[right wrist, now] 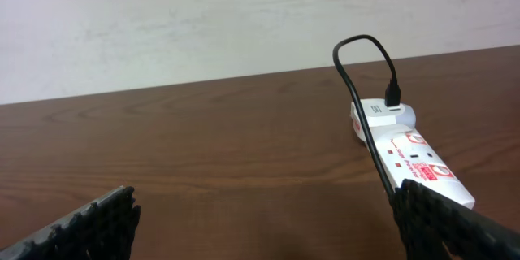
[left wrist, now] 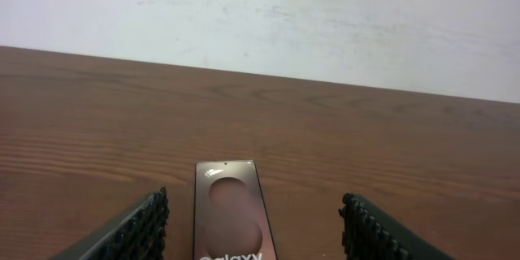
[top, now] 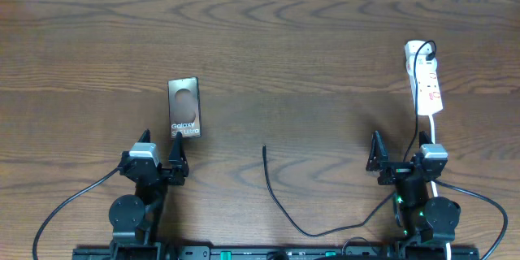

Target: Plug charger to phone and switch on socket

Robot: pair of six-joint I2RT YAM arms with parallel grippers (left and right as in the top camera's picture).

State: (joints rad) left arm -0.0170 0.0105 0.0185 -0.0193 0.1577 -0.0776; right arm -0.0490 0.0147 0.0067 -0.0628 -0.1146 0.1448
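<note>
The phone lies flat left of centre; in the left wrist view it lies between and just beyond my fingers. My left gripper is open and empty just below the phone, also seen in the left wrist view. The charger cable curves across the front centre, its free plug tip pointing away. The white socket strip lies at the right with a black plug in its far end, also in the right wrist view. My right gripper is open and empty below the strip, and it shows in the right wrist view.
A white cord runs from the strip toward the right arm. Thick black robot cables loop at the front left and front right. A pale wall rises behind the table's far edge.
</note>
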